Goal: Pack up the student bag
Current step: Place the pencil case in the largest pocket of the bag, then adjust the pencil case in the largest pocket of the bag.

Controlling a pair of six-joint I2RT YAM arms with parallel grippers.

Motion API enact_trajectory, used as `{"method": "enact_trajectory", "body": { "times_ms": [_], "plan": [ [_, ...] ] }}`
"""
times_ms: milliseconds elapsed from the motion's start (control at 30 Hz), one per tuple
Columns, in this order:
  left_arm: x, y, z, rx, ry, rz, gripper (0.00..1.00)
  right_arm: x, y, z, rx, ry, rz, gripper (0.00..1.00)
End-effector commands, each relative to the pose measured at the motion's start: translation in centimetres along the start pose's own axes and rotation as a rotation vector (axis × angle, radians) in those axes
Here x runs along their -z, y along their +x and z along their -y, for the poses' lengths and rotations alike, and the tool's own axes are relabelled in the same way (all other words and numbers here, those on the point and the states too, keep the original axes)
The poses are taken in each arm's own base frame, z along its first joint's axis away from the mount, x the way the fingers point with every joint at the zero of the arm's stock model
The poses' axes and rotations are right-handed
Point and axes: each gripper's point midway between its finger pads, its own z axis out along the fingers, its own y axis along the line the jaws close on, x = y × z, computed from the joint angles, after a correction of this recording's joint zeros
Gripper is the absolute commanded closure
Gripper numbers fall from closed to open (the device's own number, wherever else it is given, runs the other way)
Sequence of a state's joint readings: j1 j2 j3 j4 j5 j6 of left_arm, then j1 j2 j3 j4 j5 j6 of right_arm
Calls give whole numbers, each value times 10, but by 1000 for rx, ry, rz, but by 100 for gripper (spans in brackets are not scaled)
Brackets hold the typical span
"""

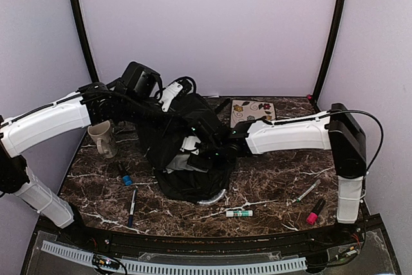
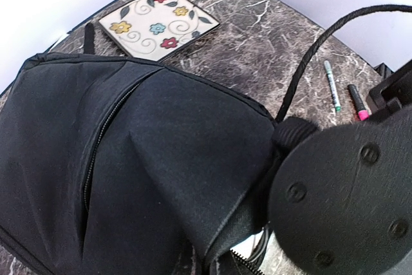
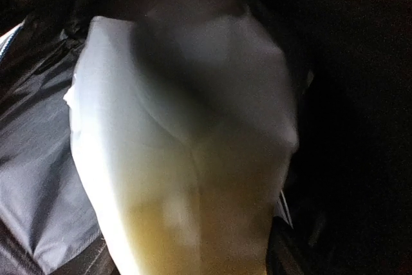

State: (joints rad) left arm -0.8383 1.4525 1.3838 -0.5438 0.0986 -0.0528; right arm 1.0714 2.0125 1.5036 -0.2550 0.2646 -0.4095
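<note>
There's the student bag (image 2: 161, 159): black woven cloth, matt and fine-grained. Inside it, the lining (image 3: 32, 178) is grey, smooth and faintly shiny. The counter (image 2: 257, 37) looks like polished dark marble, white-veined and glossy. The flowered plate (image 2: 158, 24) is glazed and smooth. The arm shells (image 1: 290, 134) are smooth white plastic.
</note>
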Motion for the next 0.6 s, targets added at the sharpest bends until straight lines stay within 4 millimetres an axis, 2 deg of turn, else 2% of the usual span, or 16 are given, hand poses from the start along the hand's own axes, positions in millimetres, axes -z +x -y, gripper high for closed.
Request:
{"method": "enact_trajectory", "body": {
  "times_ms": [0,367,467,567],
  "plan": [
    [23,-24,21,-32,80,134,100,45,-37,22,-72,4,175,30],
    [18,-17,19,-21,73,129,100,69,-33,-12,-3,-188,198,26],
    [21,-18,18,-23,68,133,100,80,-23,-22,26,-237,170,27],
    [22,-17,17,-24,64,135,100,91,-9,-23,43,-232,152,27]
  ]
}}
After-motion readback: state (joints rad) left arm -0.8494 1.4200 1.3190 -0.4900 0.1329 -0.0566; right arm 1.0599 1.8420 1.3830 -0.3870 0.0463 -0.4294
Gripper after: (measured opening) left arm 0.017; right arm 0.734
